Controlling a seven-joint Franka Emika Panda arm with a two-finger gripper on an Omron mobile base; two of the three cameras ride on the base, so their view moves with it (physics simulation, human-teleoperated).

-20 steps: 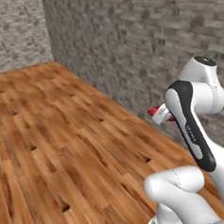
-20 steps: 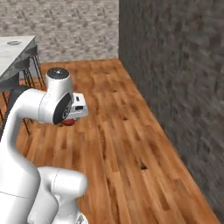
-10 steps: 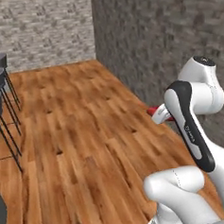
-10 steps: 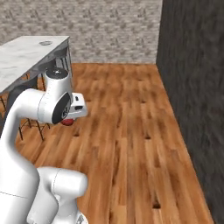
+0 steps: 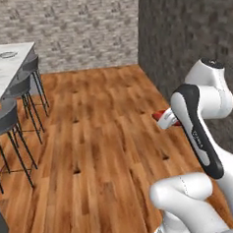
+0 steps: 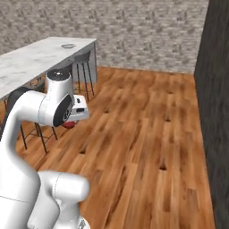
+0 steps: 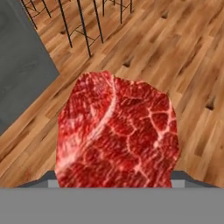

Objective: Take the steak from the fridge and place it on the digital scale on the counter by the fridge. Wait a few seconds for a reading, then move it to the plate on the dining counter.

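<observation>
Red and marbled with white fat, the steak [image 7: 118, 135] sits clamped in the gripper [image 7: 118, 177], jutting straight out past the fingertips, which it hides in the hand view. Both hang in the air above the wooden floor [image 5: 100, 139]. Far off to the left, the plate [image 6: 68, 45] rests on the dining counter [image 6: 31, 62], grey stools [image 5: 12, 116] lined along its edge.

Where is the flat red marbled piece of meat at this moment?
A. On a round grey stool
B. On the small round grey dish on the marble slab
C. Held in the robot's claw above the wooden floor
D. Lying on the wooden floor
C: the flat red marbled piece of meat sits in the claw, with the wooden plank floor beneath it.
</observation>
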